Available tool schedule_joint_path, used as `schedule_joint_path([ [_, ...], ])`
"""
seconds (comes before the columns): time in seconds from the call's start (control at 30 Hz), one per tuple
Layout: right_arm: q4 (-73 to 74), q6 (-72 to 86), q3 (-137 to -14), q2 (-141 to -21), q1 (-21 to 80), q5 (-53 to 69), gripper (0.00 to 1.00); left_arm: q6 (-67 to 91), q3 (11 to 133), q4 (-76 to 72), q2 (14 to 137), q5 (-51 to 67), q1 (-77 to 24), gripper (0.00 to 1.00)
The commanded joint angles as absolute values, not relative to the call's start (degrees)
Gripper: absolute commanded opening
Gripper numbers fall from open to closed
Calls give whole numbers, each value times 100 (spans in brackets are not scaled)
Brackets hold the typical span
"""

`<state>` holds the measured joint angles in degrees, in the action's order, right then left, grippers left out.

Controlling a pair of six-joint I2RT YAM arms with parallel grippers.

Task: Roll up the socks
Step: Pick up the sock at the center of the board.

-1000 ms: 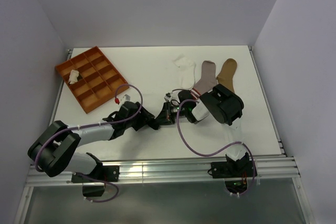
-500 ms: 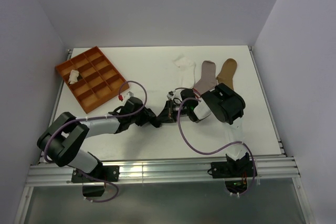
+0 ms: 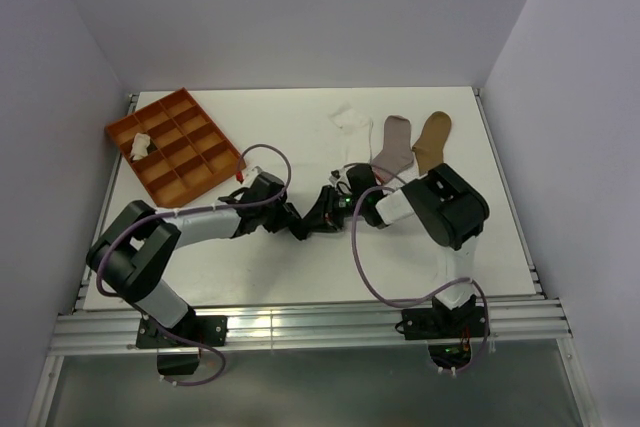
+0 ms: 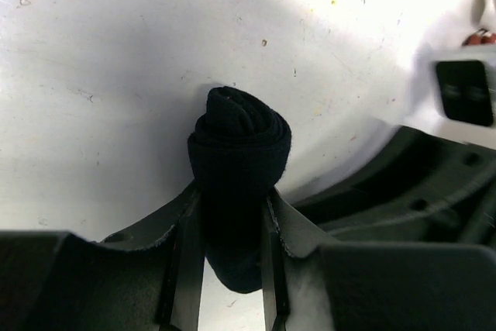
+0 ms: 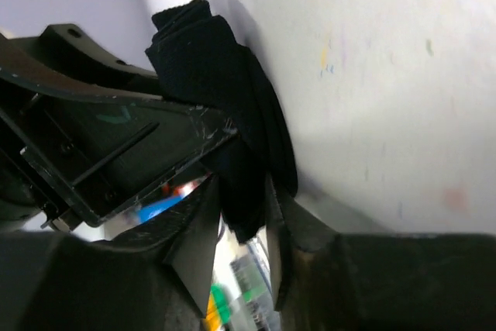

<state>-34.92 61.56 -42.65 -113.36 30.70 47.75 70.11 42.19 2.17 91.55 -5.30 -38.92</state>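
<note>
black sock (image 4: 240,153): indistinct from above | white item (image 3: 139,145) in tray (image 3: 200,162): too small to identify

The black sock (image 4: 239,145) is matt knitted cloth with a fuzzy nap. The left claw (image 4: 231,211) is dark hard plastic, dull, its edges scuffed pale; the right claw (image 5: 244,218) is the same, finely scratched. The table (image 4: 116,52) is smooth, white, faintly specked. The near rail (image 3: 300,322) is brushed metal.

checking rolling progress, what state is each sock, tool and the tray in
black sock: rolled, between both tools
left tool: shut on black sock
right tool: around black sock, grip unclear
white sock: unrolled
grey sock: flat, unrolled
tan sock: flat, unrolled
orange tray: one pale bundle inside
</note>
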Motion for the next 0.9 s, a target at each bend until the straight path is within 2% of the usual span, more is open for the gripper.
schedule_joint_path([
  [0.0, -1549, 5161, -4131, -10628, 3041, 3579, 38, 6540, 4227, 1661, 9475, -1072, -3929, 0],
  [0.27, 393, 4052, -3824, -8554, 3032, 1314, 40, 6126, 4728, 2232, 9502, -1371, -3929, 0],
  [0.53, 1519, 3437, -3849, -5996, 3032, -130, 41, 5573, 5519, 2943, 8939, -1846, -3789, 0],
  [0.6, 1845, 3340, -3955, -5618, 3032, -533, 45, 5459, 5704, 2997, 8816, -1811, -3666, 0],
  [0.73, 2214, 3235, -4253, -4844, 3032, -992, 60, 5178, 6011, 3181, 8544, -1741, -3183, 0],
  [0.87, 2627, 3156, -4464, -4221, 3015, -1467, 69, 4852, 6555, 3505, 8403, -1661, -2594, 0],
])
